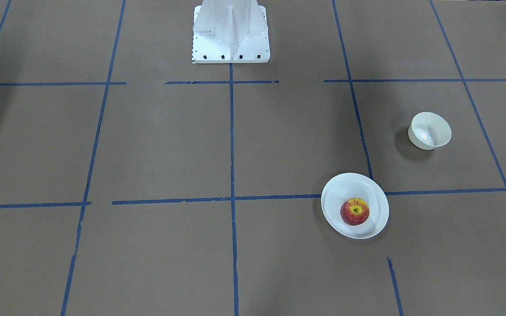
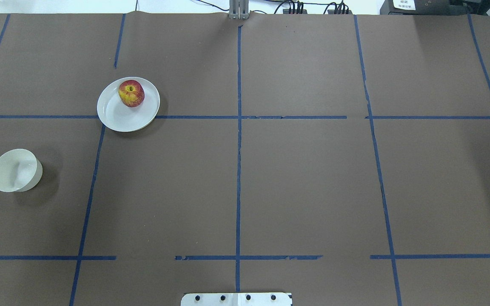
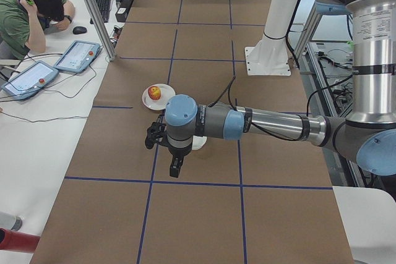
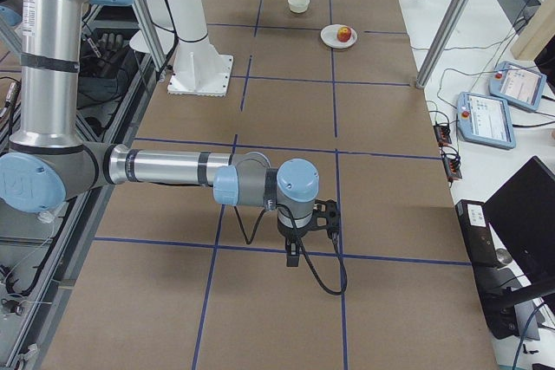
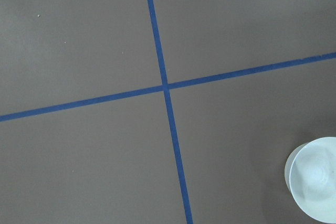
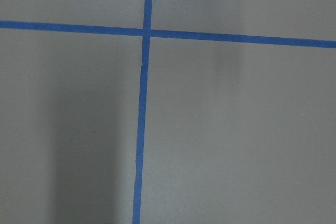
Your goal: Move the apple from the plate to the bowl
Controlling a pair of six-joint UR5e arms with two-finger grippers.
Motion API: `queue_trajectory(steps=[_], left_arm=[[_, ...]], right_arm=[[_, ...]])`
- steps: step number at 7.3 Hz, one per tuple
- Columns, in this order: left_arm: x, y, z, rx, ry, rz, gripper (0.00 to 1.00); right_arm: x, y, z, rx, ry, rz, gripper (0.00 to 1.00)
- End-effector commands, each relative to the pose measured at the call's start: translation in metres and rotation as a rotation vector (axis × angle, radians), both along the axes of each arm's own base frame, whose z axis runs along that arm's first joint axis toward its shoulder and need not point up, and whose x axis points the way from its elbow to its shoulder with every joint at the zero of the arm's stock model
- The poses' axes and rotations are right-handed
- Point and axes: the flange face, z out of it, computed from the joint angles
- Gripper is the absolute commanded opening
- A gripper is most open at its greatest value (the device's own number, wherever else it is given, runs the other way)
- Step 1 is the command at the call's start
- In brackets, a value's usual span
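One apple point(image 1: 355, 211) on one plate point(image 1: 348, 186); one bowl point(image 1: 429, 131) well apart; left gripper point(image 3: 175, 170), right gripper point(image 4: 292, 255): cannot tell if spread.

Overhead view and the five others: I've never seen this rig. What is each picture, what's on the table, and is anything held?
Two robot arms share a brown table gridded with blue tape. The overhead view looks from behind the robot; the front view faces it, so sides flip. Each side view shows one arm close: left gripper, right gripper, both hanging above the table. Wrist cameras look straight down. On the robot's left, the apple sits on the white plate; the empty bowl stands apart. Nothing holds the apple; open or shut, I cannot tell.
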Motion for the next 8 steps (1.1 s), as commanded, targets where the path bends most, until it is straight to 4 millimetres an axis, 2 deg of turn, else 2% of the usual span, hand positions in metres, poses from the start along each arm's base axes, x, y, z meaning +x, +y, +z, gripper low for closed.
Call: queue_trajectory(steps=[1, 2, 3, 4, 5, 7, 8], left_arm=[[0.089, -0.067, -0.07, -0.032, 0.039, -0.01, 1.0], [0.134, -0.096, -0.098, -0.051, -0.007, -0.059, 1.0], [0.194, -0.113, -0.132, -0.072, 0.004, -0.062, 1.0], [0.256, -0.125, -0.153, -0.14, 0.024, -0.07, 1.0], [0.295, -0.134, -0.169, -0.182, 0.019, -0.105, 1.0], [0.342, -0.129, -0.183, -0.229, 0.011, -0.167, 1.0], [0.371, -0.137, -0.188, -0.261, 0.022, -0.187, 1.0]], right_arm=[[0.0, 0.0, 0.0, 0.0, 0.0, 0.0, 1.0], [0.0, 0.0, 0.0, 0.0, 0.0, 0.0, 1.0], [0.0, 0.0, 0.0, 0.0, 0.0, 0.0, 1.0], [0.0, 0.0, 0.0, 0.0, 0.0, 0.0, 1.0], [0.0, 0.0, 0.0, 0.0, 0.0, 0.0, 1.0], [0.0, 0.0, 0.0, 0.0, 0.0, 0.0, 1.0], [0.0, 0.0, 0.0, 0.0, 0.0, 0.0, 1.0]])
